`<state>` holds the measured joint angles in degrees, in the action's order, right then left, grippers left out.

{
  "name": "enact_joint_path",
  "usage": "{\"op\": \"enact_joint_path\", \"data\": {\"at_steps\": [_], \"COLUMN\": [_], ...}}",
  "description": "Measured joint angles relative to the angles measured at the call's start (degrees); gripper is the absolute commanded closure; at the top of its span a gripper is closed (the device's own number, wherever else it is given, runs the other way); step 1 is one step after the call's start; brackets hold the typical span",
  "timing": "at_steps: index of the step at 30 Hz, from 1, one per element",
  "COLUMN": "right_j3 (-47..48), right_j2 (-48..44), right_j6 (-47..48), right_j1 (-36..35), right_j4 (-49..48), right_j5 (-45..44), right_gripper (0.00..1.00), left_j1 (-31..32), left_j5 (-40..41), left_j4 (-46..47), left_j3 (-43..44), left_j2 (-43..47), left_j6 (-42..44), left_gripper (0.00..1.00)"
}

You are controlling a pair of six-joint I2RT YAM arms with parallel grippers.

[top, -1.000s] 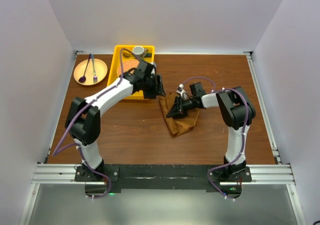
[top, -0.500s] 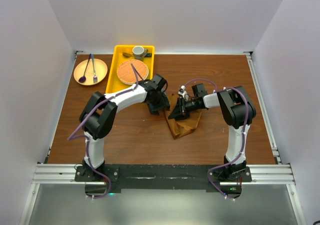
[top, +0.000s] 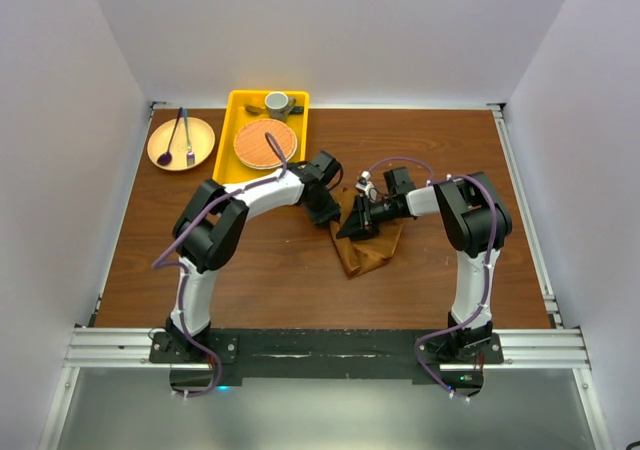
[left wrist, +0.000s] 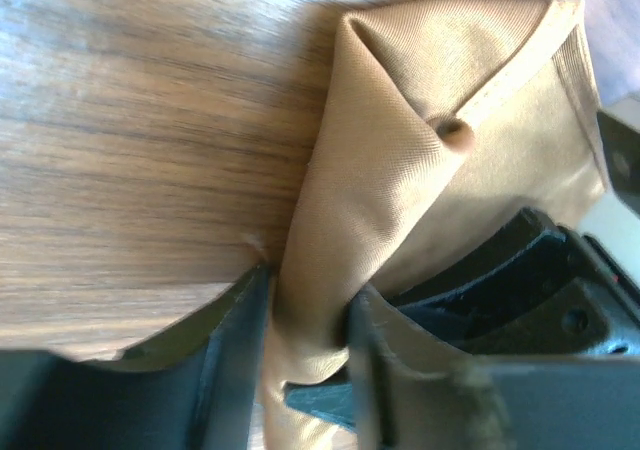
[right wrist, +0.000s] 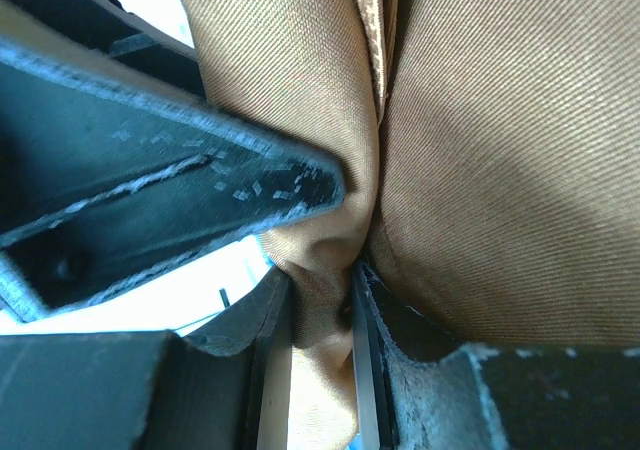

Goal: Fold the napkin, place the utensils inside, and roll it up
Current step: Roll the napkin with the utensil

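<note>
My left gripper (left wrist: 305,310) is pinched onto a standing fold of the napkin (left wrist: 420,170). The cloth fills the narrow gap between the two dark, matte fingers (left wrist: 245,330) and touches both. My right gripper (right wrist: 320,310) has the same kind of hold from the other side, with its jaws nearly together on a tight ridge of the fabric. One of the left fingers crosses that view as a scuffed black wedge, so the two claws are working almost against each other, with very little room between them.

The napkin is rust-brown woven cloth with a fine diagonal twill. A stitched hem runs along one edge, and a peaked, tent-like fold rises just past my left fingers. From the top camera it is a bunched, roughly triangular heap rather than a flat square. It lies on the wooden table (top: 260,260) right of centre, and its lower point trails toward the near edge.

The tabletop has dark brown grain and is smooth. There is open board to the near side and to the right of the cloth (the left arm bends across the middle). At the back, just left of centre, sits a yellow tray (top: 228,140) holding a round orange woven mat (top: 262,145) and a small cup (top: 277,102). Beside the tray, a pale round plate (top: 180,142) carries a purple spoon (top: 165,156) and a dark thin utensil I cannot make out.
</note>
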<state>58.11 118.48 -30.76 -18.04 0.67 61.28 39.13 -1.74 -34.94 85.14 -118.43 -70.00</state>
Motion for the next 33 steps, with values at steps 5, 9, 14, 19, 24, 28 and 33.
{"op": "enact_joint_path", "data": {"at_steps": [5, 9, 14, 19, 24, 28, 33], "right_j3": [0.0, 1.3, 3.7, 3.7, 0.2, -5.9, -9.5], "right_j2": [0.0, -0.5, -4.8, -13.4, -24.6, -34.1, -37.3], "right_j6": [0.4, 2.2, 7.4, 12.3, 13.7, 13.4, 12.8], "right_j1": [0.0, 0.0, -0.7, -3.0, -10.2, -22.3, -31.4], "right_j4": [0.2, 3.7, 12.1, 18.5, 18.3, 14.4, 11.1], "right_j5": [-0.1, -1.8, -9.0, -22.3, -36.2, -51.7, -66.4], "right_gripper": [0.82, 0.66, 0.43, 0.34, 0.32, 0.31, 0.31], "left_j1": [0.3, 0.4, 0.4, 0.3, 0.2, 0.0, -0.5], "left_j5": [1.0, 0.5, -0.4, -1.1, -2.1, -3.3, -5.1], "left_j4": [-1.2, -5.7, -6.8, -8.5, -10.1, -11.2, -11.6], "left_j3": [1.7, 7.3, 9.2, 10.8, 11.7, 12.3, 12.3], "left_j2": [-1.0, -4.1, -5.3, -6.2, -6.6, -7.0, -7.1], "left_j6": [-0.2, 2.2, 3.8, 5.1, 6.2, 7.0, 8.1], "left_gripper": [1.0, 1.0, 1.0, 1.0, 1.0, 1.0, 1.0]}}
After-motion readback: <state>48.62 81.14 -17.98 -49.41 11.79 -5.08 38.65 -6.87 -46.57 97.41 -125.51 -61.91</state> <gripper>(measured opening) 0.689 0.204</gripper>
